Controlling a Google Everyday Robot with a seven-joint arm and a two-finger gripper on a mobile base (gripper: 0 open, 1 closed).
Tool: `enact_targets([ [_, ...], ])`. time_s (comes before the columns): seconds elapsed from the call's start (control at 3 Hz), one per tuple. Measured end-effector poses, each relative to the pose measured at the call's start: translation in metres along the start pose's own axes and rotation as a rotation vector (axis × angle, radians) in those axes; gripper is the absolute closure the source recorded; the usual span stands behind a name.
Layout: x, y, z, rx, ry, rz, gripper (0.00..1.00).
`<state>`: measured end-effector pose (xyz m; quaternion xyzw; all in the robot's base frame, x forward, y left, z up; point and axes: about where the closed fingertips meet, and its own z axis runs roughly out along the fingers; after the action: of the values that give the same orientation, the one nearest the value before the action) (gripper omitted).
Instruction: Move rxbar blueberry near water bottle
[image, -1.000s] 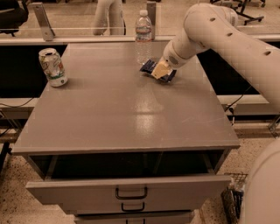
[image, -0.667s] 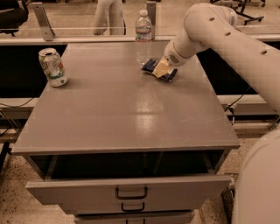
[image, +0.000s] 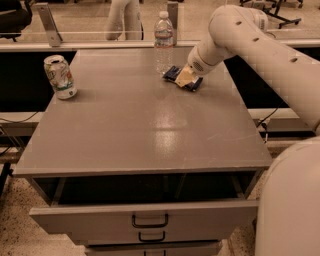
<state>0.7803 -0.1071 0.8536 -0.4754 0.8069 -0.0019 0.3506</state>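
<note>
Upper centre of frame: bar (image: 171, 74) lies flat on the table (image: 150, 135), just right of the bottle (image: 163, 40) base, near it but apparently not touching. Gripper (image: 185, 78) sits low over the bar's middle (whether it pinches the bar or has let go, we cannot tell). Can (image: 59, 76) stands well apart, upper left. We judge placement essentially done; left: lift clear.

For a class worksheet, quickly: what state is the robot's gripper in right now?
Gripper: at the rxbar blueberry, right of the water bottle; whether it is open, closed or holding cannot be told.
</note>
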Motion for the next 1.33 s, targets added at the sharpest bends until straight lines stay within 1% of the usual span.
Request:
enact_targets([
  [0.33,0.0,-0.006,0.007,0.008,-0.01,0.024,0.17],
  [0.67,-0.001,-0.009,0.011,0.013,-0.02,0.039,0.0],
  [1.0,0.0,-0.01,0.01,0.016,-0.026,0.044,0.0],
  [1.33,0.009,-0.002,-0.013,-0.01,-0.08,0.064,0.0],
])
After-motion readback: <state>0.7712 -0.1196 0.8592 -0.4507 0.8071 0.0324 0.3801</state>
